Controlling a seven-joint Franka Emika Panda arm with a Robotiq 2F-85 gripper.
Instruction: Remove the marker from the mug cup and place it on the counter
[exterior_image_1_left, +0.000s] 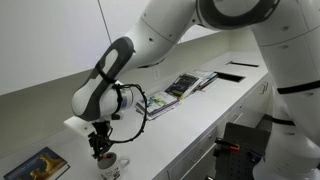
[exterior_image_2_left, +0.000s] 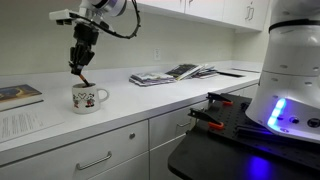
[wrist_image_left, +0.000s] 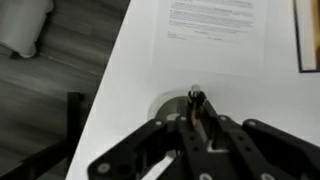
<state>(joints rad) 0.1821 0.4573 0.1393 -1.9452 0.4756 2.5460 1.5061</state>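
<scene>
The white mug cup (exterior_image_2_left: 89, 98) with dark markings stands on the white counter (exterior_image_2_left: 150, 102). It also shows in an exterior view (exterior_image_1_left: 109, 164) and partly under the fingers in the wrist view (wrist_image_left: 163, 104). My gripper (exterior_image_2_left: 80, 66) hangs straight above the mug and is shut on the thin orange marker (exterior_image_2_left: 85, 77). The marker slants down, with its lower end just inside the mug. In the wrist view the marker (wrist_image_left: 197, 100) sits pinched between the fingers (wrist_image_left: 199, 118). In an exterior view my gripper (exterior_image_1_left: 100, 146) is right over the mug.
Magazines (exterior_image_2_left: 170, 73) lie further along the counter and show in both exterior views (exterior_image_1_left: 182, 85). A book (exterior_image_2_left: 15, 95) and a printed sheet (wrist_image_left: 210, 30) lie beside the mug. A black cart with tools (exterior_image_2_left: 222, 115) stands before the cabinets.
</scene>
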